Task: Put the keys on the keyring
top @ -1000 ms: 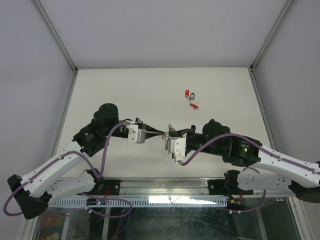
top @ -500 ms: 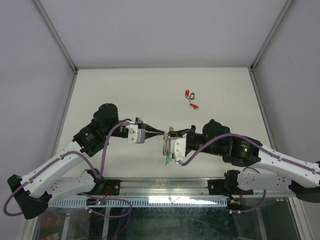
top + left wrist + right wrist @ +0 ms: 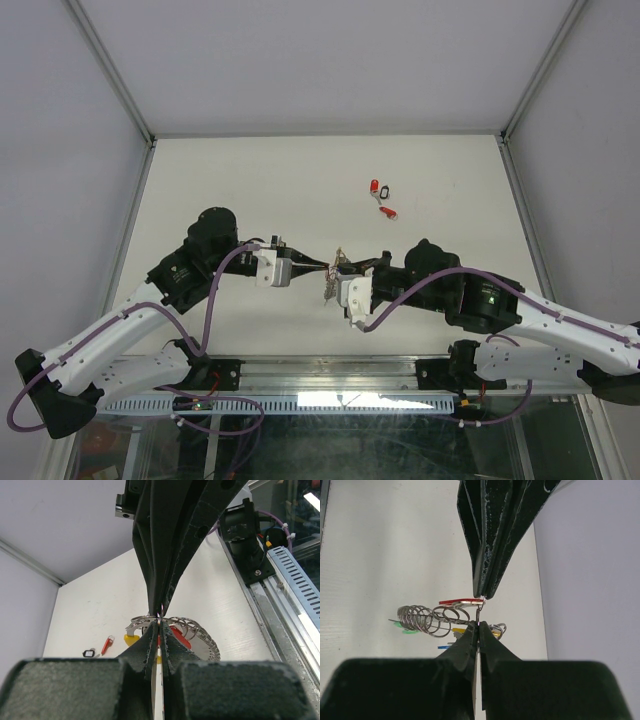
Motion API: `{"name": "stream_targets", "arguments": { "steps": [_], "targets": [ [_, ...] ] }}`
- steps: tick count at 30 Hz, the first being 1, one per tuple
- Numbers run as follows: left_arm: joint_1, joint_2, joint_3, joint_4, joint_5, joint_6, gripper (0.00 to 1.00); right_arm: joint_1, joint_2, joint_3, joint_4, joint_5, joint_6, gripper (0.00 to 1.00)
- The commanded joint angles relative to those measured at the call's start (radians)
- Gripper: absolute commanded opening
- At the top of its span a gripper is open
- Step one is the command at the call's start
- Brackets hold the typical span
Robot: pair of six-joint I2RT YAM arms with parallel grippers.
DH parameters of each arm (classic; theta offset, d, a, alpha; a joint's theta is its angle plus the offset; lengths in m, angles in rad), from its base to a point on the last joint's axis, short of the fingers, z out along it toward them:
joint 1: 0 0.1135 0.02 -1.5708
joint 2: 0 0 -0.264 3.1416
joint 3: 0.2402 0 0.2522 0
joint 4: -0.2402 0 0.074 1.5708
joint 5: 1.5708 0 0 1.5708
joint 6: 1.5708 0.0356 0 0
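Observation:
My two grippers meet tip to tip above the table's middle. The left gripper point(image 3: 322, 265) point(image 3: 159, 629) is shut on the small ring of a red-tagged key point(image 3: 462, 601). The right gripper point(image 3: 338, 266) point(image 3: 479, 628) is shut on a wire of the keyring point(image 3: 427, 620) point(image 3: 195, 630), a coil of silvery loops with a yellow piece point(image 3: 131, 640). Green point(image 3: 407, 630), blue point(image 3: 445, 647) and yellow tags hang from that bunch point(image 3: 330, 288). More keys lie loose on the table: a red-tagged one point(image 3: 375, 186), a black-tagged one point(image 3: 386, 188) and another red one point(image 3: 389, 212).
The loose keys lie beyond and to the right of the grippers, towards the back wall. Metal frame posts and grey walls close the table on three sides. A metal rail point(image 3: 330, 385) with the arm bases runs along the near edge.
Half a second ago the hanging bunch of rings and tags dangled lower beside the right gripper; it now sits higher, close to the fingertips. Both arms have hardly moved.

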Motion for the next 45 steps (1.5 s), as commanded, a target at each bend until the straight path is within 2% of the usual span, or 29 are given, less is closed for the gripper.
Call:
{"name": "stream_targets", "arguments": {
  "steps": [1, 45],
  "targets": [
    [0.005, -0.004, 0.001, 0.04, -0.009, -0.006, 0.0, 0.011, -0.028, 0.02, 0.087, -0.006, 0.008, 0.0],
    [0.005, 0.02, -0.009, 0.04, -0.034, -0.02, 0.0, 0.027, -0.077, 0.002, 0.138, -0.052, 0.027, 0.0]
  ]
}}
